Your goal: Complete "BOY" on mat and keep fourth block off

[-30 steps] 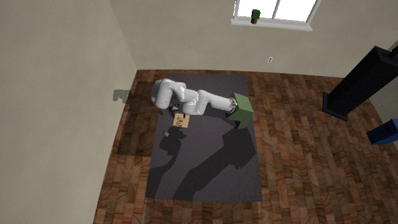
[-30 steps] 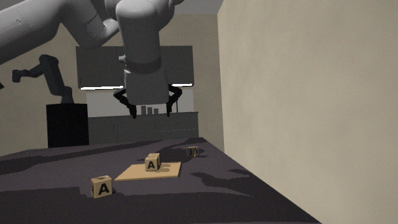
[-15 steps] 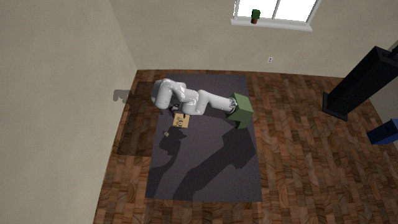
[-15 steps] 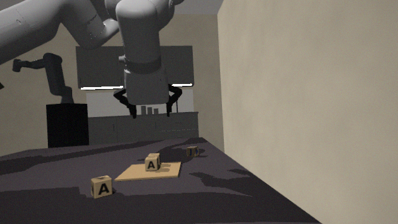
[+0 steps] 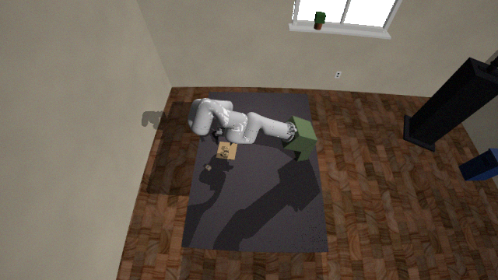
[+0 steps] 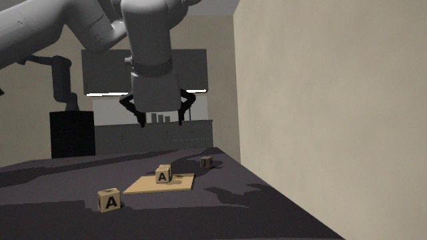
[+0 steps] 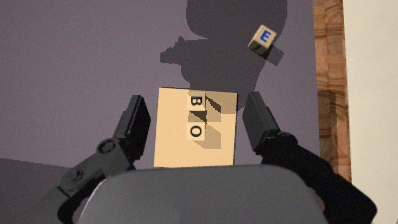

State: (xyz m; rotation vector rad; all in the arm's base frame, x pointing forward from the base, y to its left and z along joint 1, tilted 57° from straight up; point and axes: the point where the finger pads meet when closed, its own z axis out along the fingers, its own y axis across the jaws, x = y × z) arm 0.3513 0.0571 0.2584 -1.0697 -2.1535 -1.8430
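Observation:
The tan mat lies on the dark table cover, right below my gripper (image 7: 197, 125). Two blocks stand on it, with a gap between them: one with B (image 7: 196, 101) on top and one with O (image 7: 195, 131) on top. In the side view the two blocks (image 6: 163, 173) sit at the mat's (image 6: 160, 184) far part, the nearer one showing an A on its side. My gripper (image 6: 161, 123) hangs open and empty well above them. A third block (image 6: 109, 199), with an A on its side, stands off the mat in front; its top letter is not readable. A fourth block, with a blue E on top (image 7: 263, 38), lies off the mat.
The E block also shows in the side view (image 6: 206, 162) and the overhead view (image 5: 208, 167), near the cover's edge by the wall. The green robot base (image 5: 300, 138) stands at the far side of the cover. My arm hides the gripper in the overhead view.

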